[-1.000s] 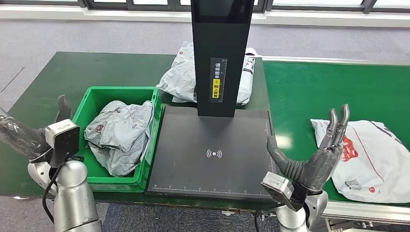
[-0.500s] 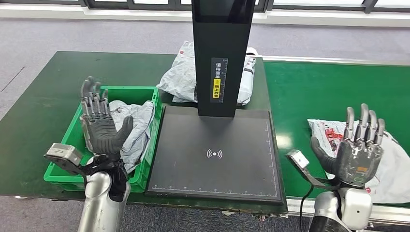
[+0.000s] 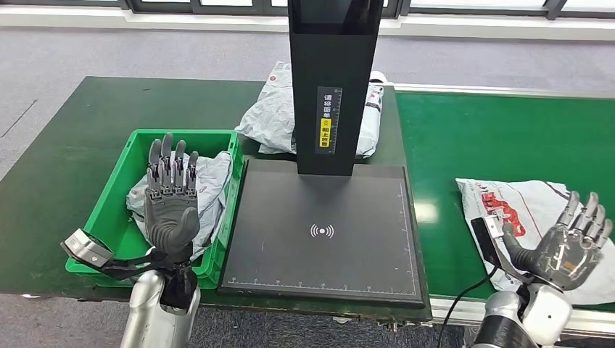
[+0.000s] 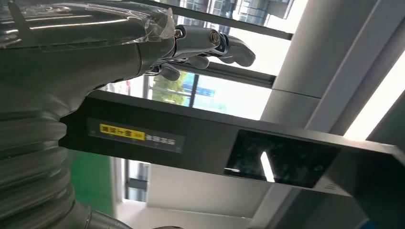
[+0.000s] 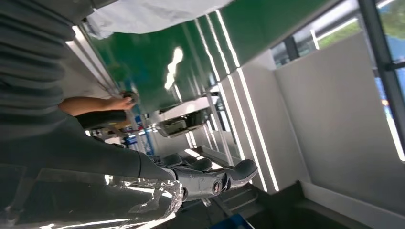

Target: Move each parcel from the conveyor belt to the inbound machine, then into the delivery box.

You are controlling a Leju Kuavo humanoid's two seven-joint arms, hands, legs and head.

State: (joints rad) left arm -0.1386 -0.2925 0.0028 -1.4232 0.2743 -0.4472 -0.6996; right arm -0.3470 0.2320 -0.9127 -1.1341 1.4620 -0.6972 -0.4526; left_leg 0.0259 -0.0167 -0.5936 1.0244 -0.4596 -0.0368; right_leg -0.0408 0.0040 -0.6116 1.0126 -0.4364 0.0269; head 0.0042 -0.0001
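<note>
Leftmost, left hand [image 3: 171, 199] raised over green delivery box [image 3: 120, 190], fingers spread, holding nothing; grey parcel [image 3: 210, 181] lies inside the box. Black inbound machine [image 3: 323, 239] centre. White parcel [image 3: 533, 199] on conveyor belt [image 3: 500, 130], right hand [image 3: 569, 243] spread above it, empty.

both hands [image 3: 172, 206] [image 3: 569, 243] raised, fingers [image 3: 172, 165] spread, parcel [image 3: 533, 210] on belt [image 3: 500, 138]

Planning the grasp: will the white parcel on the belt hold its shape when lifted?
Probably not. The white parcel is a wrinkled poly bag lying flat, so it likely sags. Its glossy film may slip. It looks light for its size.
</note>
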